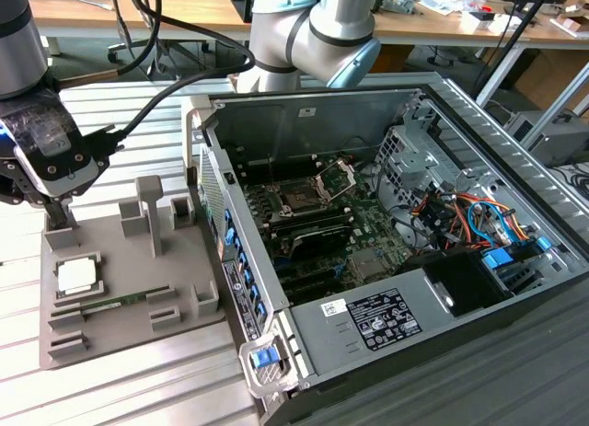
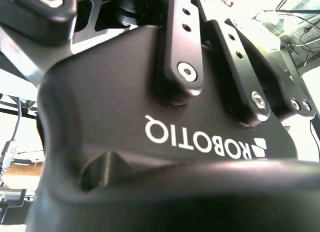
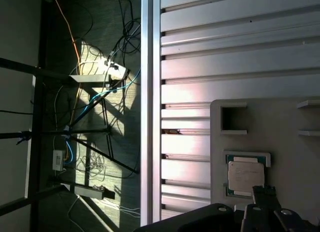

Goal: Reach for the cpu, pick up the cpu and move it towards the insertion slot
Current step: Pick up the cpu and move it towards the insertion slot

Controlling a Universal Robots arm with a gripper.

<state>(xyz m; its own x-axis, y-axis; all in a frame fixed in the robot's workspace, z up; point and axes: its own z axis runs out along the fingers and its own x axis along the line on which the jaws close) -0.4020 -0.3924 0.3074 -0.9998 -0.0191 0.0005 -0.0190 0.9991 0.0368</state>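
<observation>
Cpu [image 1: 76, 276] lies flat, pale top up, in a square recess of the grey tray [image 1: 120, 256], lower left of the exterior view. The gripper [image 1: 58, 219] hangs near it, closed and empty. At frame centre, the insertion slot [image 1: 301, 201] sits inside the open computer case [image 1: 479, 150].

A ribbed metal table [image 1: 120, 389] carries the grey tray [image 1: 138, 265] and, seemingly directly, the open computer case [image 1: 313, 122].

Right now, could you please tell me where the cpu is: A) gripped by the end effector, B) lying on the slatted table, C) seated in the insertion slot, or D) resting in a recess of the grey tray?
D: the cpu sits in a square recess of the grey tray, the end effector nearby, far from the insertion slot.
</observation>
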